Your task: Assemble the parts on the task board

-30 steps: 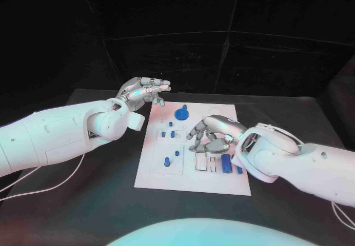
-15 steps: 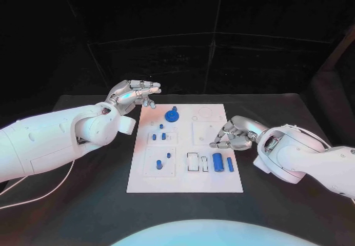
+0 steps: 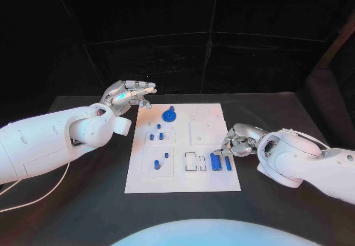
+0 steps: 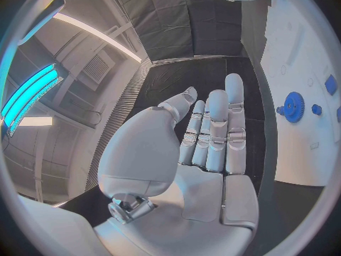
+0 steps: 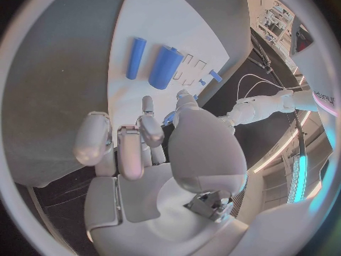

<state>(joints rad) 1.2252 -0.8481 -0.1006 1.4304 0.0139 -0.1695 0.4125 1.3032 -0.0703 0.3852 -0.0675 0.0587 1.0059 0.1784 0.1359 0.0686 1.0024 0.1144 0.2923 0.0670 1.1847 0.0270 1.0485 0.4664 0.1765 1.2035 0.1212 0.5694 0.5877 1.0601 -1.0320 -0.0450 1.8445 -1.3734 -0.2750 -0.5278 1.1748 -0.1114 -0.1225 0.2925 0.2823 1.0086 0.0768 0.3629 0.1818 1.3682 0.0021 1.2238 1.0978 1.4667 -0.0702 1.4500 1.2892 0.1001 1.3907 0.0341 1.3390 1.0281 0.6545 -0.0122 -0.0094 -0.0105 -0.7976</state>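
Right hand at 3 o'clock edge of task board, fingers curled, nothing visibly held. Thick blue cylinder and thin blue rod lie loose just beside it, at its 7 o'clock.

Step judged: pick one cylinder. Advice: uncurl fingers first, descend straight, pinch mid-length, avoid nudging neighbour.

Left hand off board at 10 o'clock, fingers extended, empty.

Board recesses: blue gear at 12 o'clock; small blue pegs standing left of centre; rectangular slots beside cylinders look vacant.

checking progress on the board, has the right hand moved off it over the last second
Yes. The right hand was over the middle of the task board, above the slots; now it sits at the board's right edge, beside the two blue cylinders.
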